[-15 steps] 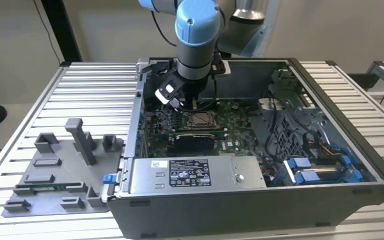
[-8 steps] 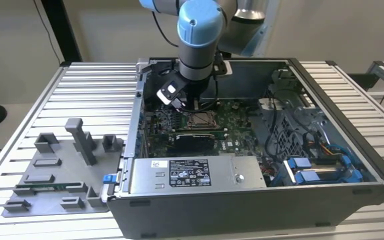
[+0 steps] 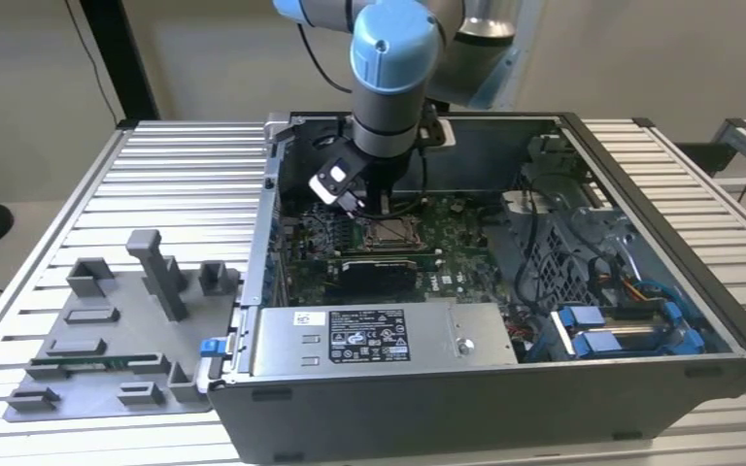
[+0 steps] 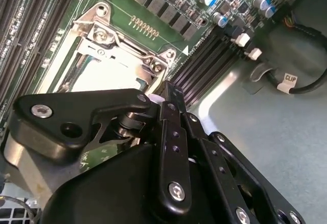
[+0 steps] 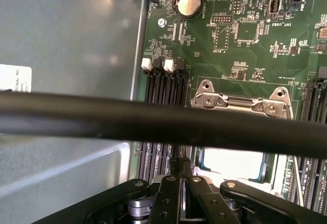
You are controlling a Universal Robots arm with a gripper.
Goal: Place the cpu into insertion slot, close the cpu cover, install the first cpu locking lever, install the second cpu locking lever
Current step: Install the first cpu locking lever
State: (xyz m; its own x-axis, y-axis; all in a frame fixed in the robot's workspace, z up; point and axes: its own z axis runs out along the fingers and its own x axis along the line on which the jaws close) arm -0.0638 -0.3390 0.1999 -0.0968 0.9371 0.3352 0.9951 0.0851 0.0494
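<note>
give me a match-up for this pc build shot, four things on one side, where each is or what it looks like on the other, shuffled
Things:
1 cpu
2 gripper
3 grey fixture tray
4 coin battery

Descriptions:
A round and silvery, on the green board
B on the slatted table outside the computer case, at the exterior view's left
C black, low beside the insertion slot
D flat pale metal, lying in the insertion slot

Pairs: 1-D, 2-C, 3-B, 4-A

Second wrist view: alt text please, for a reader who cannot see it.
The black gripper, jaws shut, hangs beside a corner of the insertion slot, where the cpu cover lies over the cpu on a green circuit board.
</note>
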